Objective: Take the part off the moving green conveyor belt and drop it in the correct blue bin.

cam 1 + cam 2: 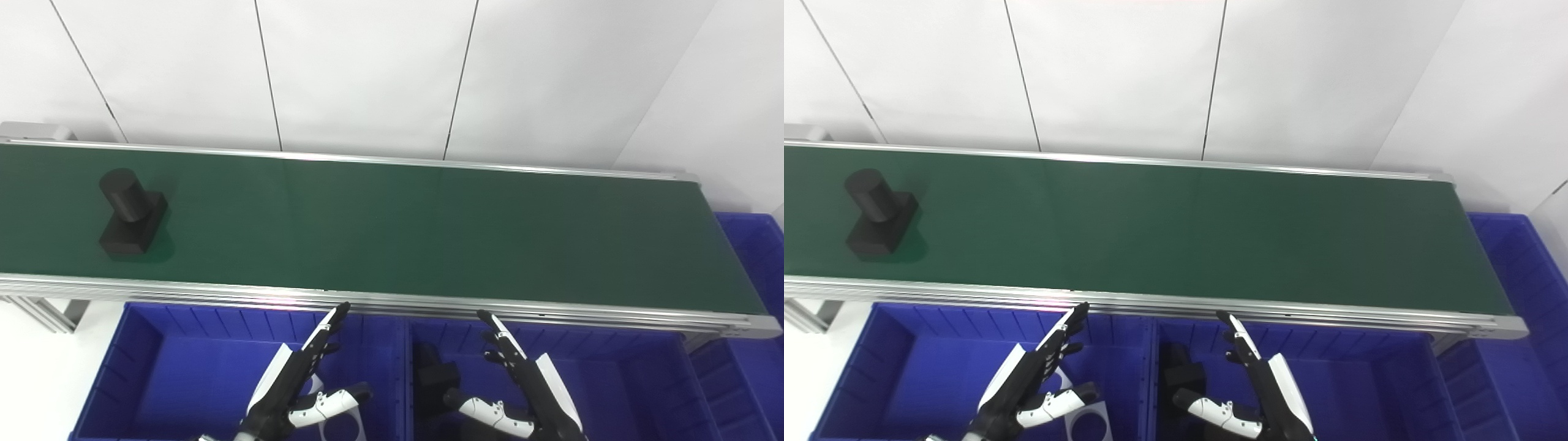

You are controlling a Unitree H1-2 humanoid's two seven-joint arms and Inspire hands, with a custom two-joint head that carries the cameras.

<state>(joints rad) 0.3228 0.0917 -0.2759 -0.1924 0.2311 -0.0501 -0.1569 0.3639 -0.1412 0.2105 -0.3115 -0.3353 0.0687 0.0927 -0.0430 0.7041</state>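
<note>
A black part [130, 211], a cylinder standing on a square block, sits on the green conveyor belt [392, 226] at the far left. My left hand [300, 383] is open and empty, held over the left blue bin [153, 373] below the belt's near edge. My right hand [520, 386] is open and empty over the middle blue bin [612, 380]. Both hands are far from the part on the belt. A black part [432, 373] lies in the middle bin beside my right hand.
A third blue bin [756, 257] stands past the belt's right end. A white plate with a round hole [1087, 425] lies in the left bin under my left hand. A white panelled wall stands behind the belt.
</note>
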